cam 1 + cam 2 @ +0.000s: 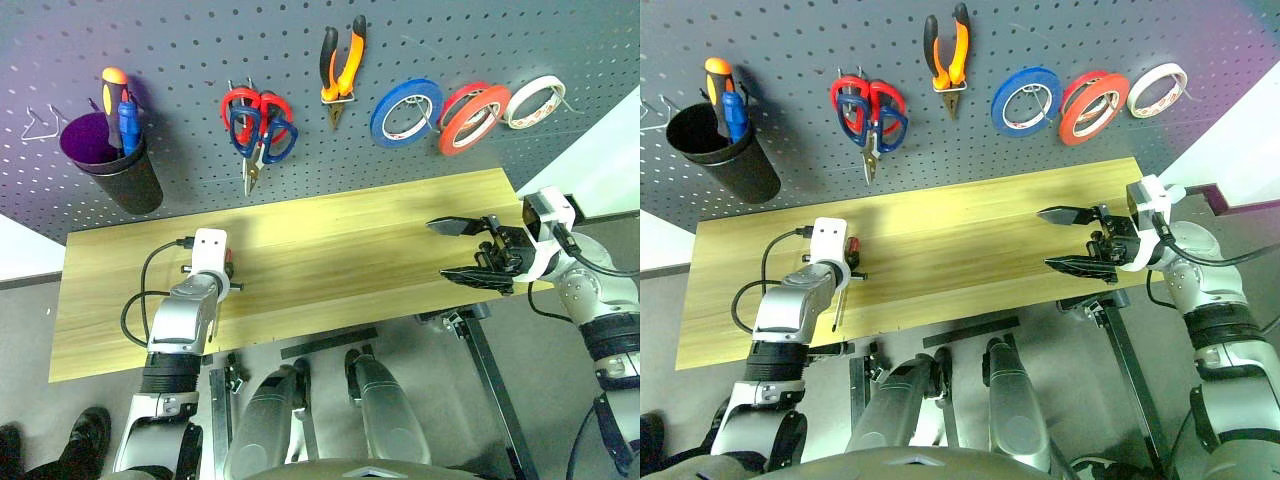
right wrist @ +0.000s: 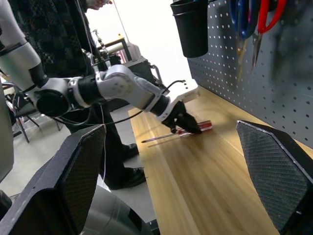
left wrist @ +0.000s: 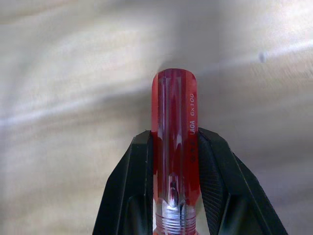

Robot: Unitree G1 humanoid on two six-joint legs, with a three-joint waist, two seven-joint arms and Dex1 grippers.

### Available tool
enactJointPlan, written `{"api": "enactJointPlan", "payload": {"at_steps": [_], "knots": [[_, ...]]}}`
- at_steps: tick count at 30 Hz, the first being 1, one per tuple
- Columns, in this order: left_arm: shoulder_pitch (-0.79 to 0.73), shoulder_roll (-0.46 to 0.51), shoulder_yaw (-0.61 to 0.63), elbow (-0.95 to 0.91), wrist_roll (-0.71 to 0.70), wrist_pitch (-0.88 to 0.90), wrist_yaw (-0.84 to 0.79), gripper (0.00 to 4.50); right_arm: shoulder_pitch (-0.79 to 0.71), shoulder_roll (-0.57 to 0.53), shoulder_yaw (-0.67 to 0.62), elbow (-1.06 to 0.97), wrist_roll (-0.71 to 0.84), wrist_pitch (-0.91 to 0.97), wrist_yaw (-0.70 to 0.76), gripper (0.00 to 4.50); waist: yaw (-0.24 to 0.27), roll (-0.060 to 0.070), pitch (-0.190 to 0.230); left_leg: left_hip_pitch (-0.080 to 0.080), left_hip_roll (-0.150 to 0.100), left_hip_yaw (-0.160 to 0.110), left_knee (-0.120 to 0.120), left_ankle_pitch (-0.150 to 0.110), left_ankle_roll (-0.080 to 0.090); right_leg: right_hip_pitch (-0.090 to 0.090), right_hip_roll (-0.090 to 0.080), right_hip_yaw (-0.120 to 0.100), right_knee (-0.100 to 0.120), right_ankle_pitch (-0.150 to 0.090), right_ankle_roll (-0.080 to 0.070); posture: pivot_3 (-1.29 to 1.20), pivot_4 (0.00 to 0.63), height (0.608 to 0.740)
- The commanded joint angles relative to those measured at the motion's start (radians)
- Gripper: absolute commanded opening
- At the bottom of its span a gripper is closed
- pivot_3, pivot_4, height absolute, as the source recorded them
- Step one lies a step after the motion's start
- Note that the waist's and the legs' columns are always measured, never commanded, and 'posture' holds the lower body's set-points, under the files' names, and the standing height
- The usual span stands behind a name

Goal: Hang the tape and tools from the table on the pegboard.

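Note:
My left gripper (image 3: 173,139) is shut on the red handle of the thin screwdriver (image 3: 175,147), low over the left part of the wood-grain table (image 1: 340,250). The screwdriver (image 2: 195,128) lies nearly flat, its shaft pointing toward the table's front edge. My right gripper (image 1: 460,252) hangs open and empty over the table's right end, pointing left. On the dark pegboard (image 1: 180,40) hang the orange-and-black pliers (image 1: 342,70), the blue-handled scissors (image 1: 257,150) together with a red-handled pair, and the red-orange tape (image 1: 455,143).
A black cup (image 1: 125,170) on the pegboard's left holds orange and blue screwdrivers. A bare wire hook (image 1: 40,122) is left of it. A blue tape roll (image 1: 378,125) and a white one (image 1: 515,112) flank the red-orange one. A person (image 2: 49,29) stands off the table's left end.

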Motion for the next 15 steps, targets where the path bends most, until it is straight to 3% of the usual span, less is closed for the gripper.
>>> {"api": "enactJointPlan", "payload": {"at_steps": [1,3,7,15], "knots": [[0.027,0.006,0.002,-0.086,0.008,0.021,0.009,0.89,-0.022,-0.001,0.003,0.013,0.014,-0.017,0.007,4.50,0.001,0.000,0.000,0.000,0.000,0.000,0.000,0.000,0.000,0.000,0.000,0.000,0.000,0.000,0.000,-0.23,0.342,0.729],[0.037,0.003,0.009,-0.110,0.008,0.050,0.013,0.89,-0.035,0.004,0.006,0.023,0.020,-0.015,0.007,4.50,0.002,0.000,0.000,0.000,0.000,0.000,0.000,0.000,0.000,0.000,0.000,0.000,0.000,0.000,0.000,-0.22,0.340,0.729],[0.082,0.031,-0.049,-0.168,0.051,-0.093,0.007,0.89,-0.038,0.006,0.018,0.034,0.027,-0.018,0.007,4.50,0.001,0.000,0.000,0.000,0.000,0.000,0.000,0.000,0.000,0.000,0.000,0.000,0.000,0.000,0.000,-0.22,0.334,0.729],[0.152,0.087,-0.151,-0.306,0.118,-0.174,-0.016,0.89,-0.042,0.005,0.005,0.092,0.049,-0.020,0.007,4.50,0.002,0.000,0.000,0.000,0.000,0.000,0.000,0.000,0.000,0.000,-0.001,-0.001,-0.001,0.000,0.000,-0.22,0.305,0.729]]}}
